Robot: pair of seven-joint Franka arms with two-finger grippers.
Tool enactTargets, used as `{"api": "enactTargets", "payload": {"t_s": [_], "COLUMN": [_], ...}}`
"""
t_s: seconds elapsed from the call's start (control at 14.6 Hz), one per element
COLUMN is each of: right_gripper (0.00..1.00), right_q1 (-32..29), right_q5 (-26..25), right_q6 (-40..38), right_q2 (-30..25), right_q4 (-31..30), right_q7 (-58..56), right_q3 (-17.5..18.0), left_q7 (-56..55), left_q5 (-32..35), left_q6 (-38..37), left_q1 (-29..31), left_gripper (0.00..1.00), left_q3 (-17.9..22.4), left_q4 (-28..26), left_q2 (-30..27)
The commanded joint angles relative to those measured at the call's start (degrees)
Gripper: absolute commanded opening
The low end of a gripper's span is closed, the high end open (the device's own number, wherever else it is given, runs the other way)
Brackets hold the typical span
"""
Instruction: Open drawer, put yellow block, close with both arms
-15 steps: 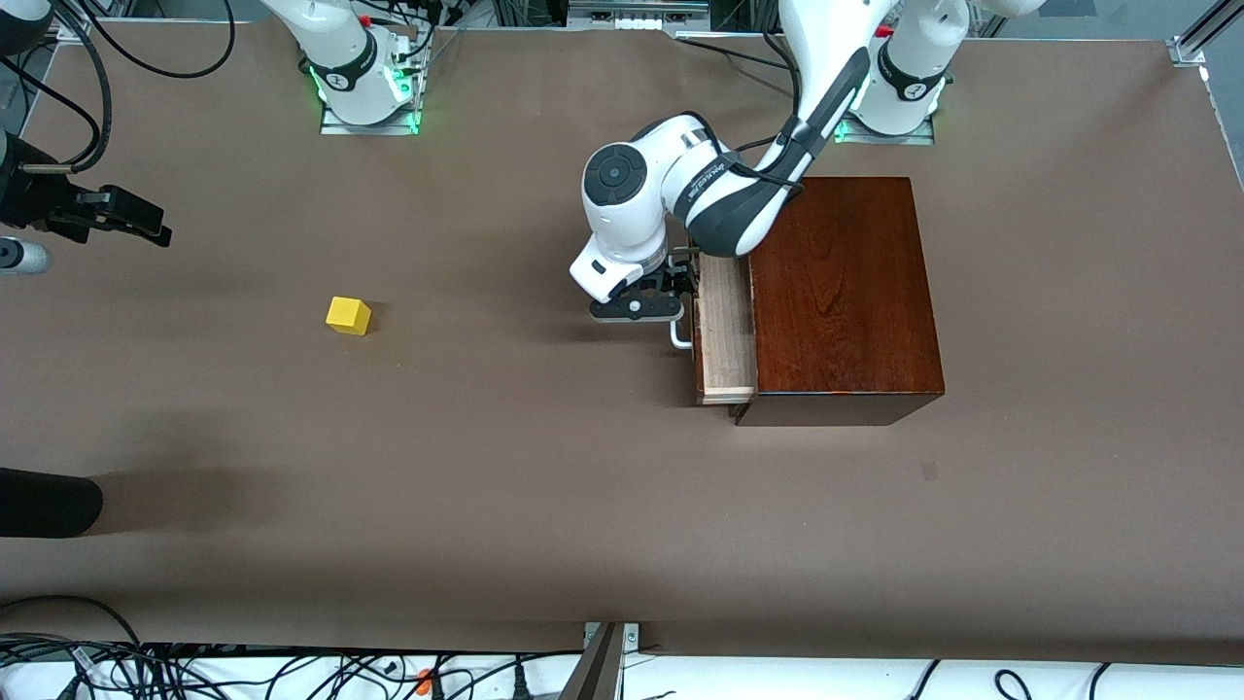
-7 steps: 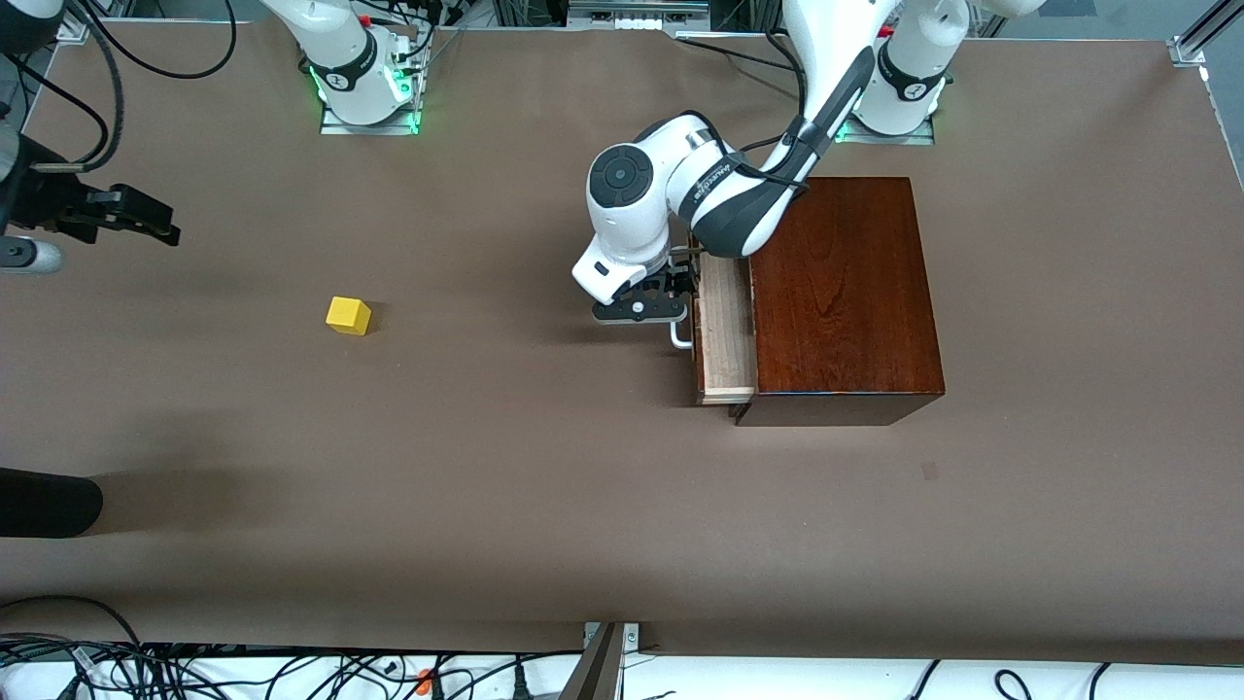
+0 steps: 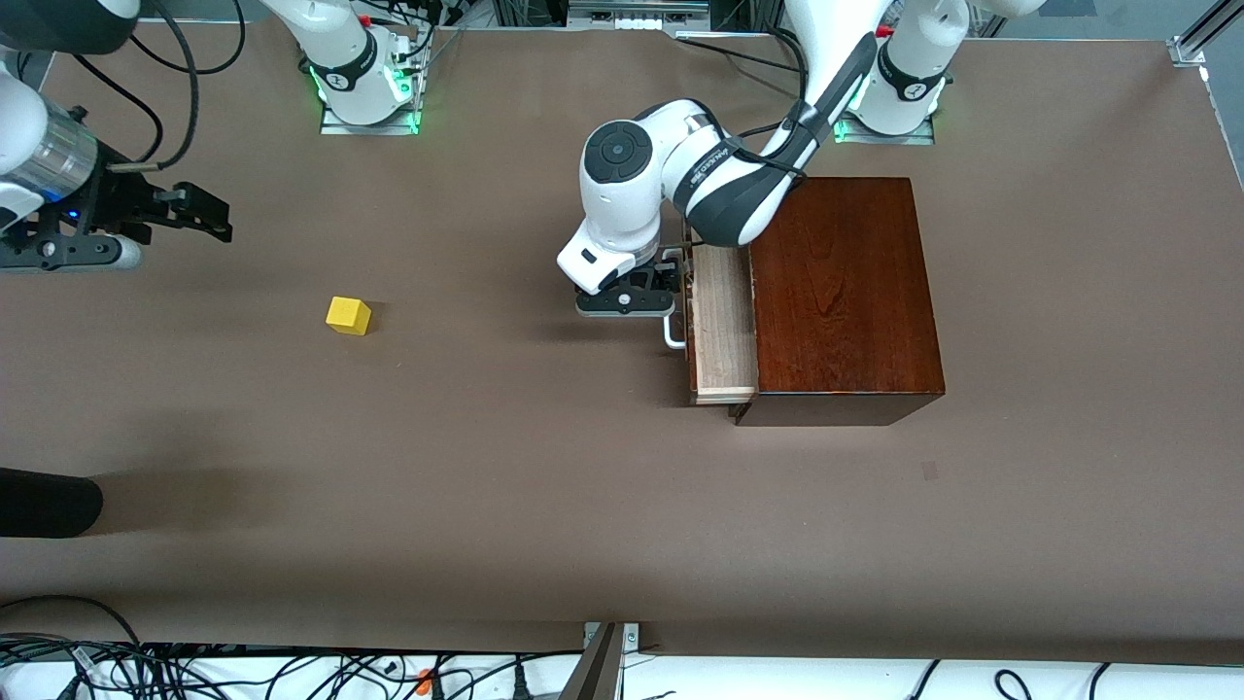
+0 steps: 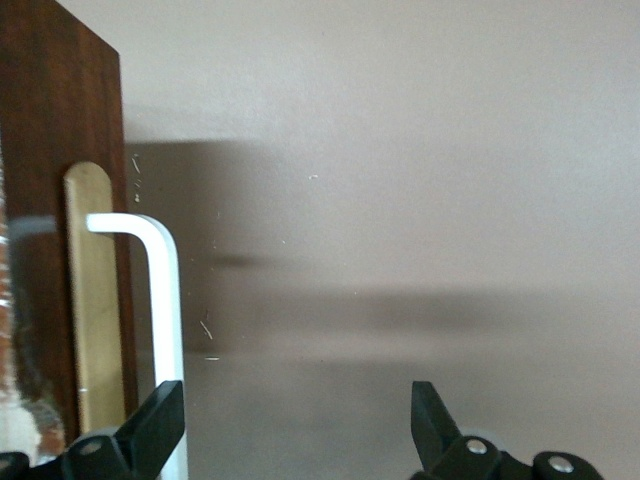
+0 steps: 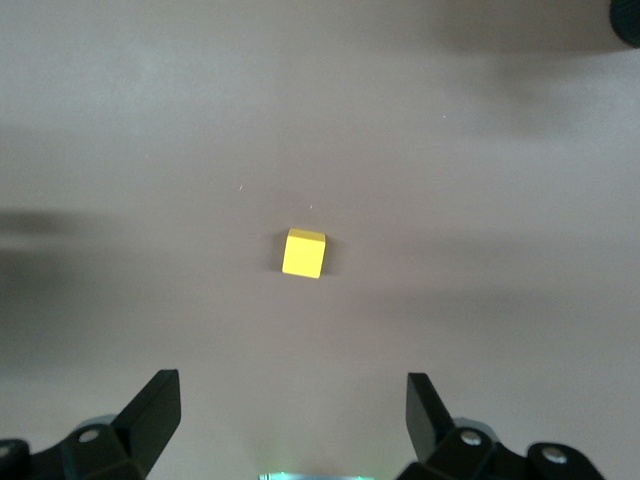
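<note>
Two grippers have open fingers: the left gripper (image 3: pixel 671 282) at the part-open drawer's (image 3: pixel 723 326) handle (image 3: pixel 673 335), the right gripper (image 3: pixel 209 216) over the surface (image 3: pixel 486 486), near the yellow block (image 3: pixel 348 315).

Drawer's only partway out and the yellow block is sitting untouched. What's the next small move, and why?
Probably drop the right gripper toward the yellow block: it is open, with the block lying free on the table ahead of it. The left gripper is at the drawer handle.
</note>
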Motion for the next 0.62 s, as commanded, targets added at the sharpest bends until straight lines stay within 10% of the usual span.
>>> {"api": "enactTargets", "payload": {"t_s": [0.0,0.55], "right_gripper": [1.00,1.00], "right_q1": [-0.44,-0.17], "right_q5": [2.34,4.28], "right_q6": [10.49,38.37], "right_q2": [-6.01,2.22], "right_q4": [-13.50,-27.87], "right_q7": [2.45,8.34], "right_q3": [0.23,1.20], "left_q7": [1.93,23.90], "left_q5": [-1.24,-1.24], "left_q6": [-7.17,-27.74], "left_q1": [2.32,15.24], "left_gripper": [1.00,1.00], "left_q3": [0.18,0.26], "left_q4": [-0.06,0.12], "left_q2": [-5.61,-18.62]}}
